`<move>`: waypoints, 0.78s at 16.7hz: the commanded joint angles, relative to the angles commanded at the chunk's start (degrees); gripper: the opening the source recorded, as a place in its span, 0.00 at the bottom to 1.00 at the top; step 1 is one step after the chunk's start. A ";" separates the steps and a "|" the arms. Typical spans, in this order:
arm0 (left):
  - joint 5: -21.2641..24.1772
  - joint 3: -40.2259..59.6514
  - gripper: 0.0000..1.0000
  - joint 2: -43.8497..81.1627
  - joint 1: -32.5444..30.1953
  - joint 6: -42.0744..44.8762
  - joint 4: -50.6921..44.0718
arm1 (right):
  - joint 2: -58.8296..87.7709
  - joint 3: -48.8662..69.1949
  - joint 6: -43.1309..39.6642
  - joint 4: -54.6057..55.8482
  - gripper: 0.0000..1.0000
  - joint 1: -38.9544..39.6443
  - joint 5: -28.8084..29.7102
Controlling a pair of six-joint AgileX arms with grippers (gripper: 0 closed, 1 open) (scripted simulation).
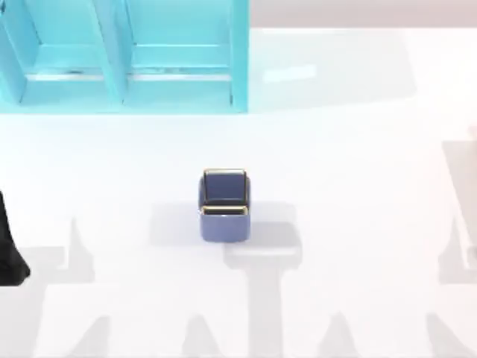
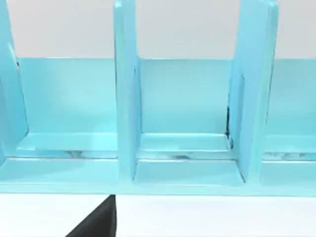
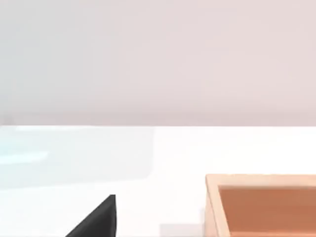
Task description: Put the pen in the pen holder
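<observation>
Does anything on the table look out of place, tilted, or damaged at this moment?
Nothing stands out. The pen holder stands upright near the middle of the white table, its gold rim level and intact. The turquoise shelf unit stands straight at the table's far left, and a wooden box sits squarely in the right wrist view.

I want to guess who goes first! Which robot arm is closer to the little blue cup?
Left. The left arm is at the table's left edge, well left of the pen holder. The right arm sits beyond the table's right edge, farther off.
</observation>
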 joint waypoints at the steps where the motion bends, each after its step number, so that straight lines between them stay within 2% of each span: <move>1: 0.00 0.00 1.00 0.00 0.00 0.00 0.00 | 0.00 0.00 0.00 0.00 1.00 0.00 0.00; 4: 0.71 1.47 1.00 1.85 1.29 -0.60 -0.78 | 0.00 0.00 0.00 0.00 1.00 0.00 0.00; 7: 3.56 6.64 1.00 9.16 5.63 -2.68 -3.71 | 0.00 0.00 0.00 0.00 1.00 0.00 0.00; 13: 13.62 22.65 1.00 39.09 18.88 -9.44 -13.97 | 0.00 0.00 0.00 0.00 1.00 0.00 0.00</move>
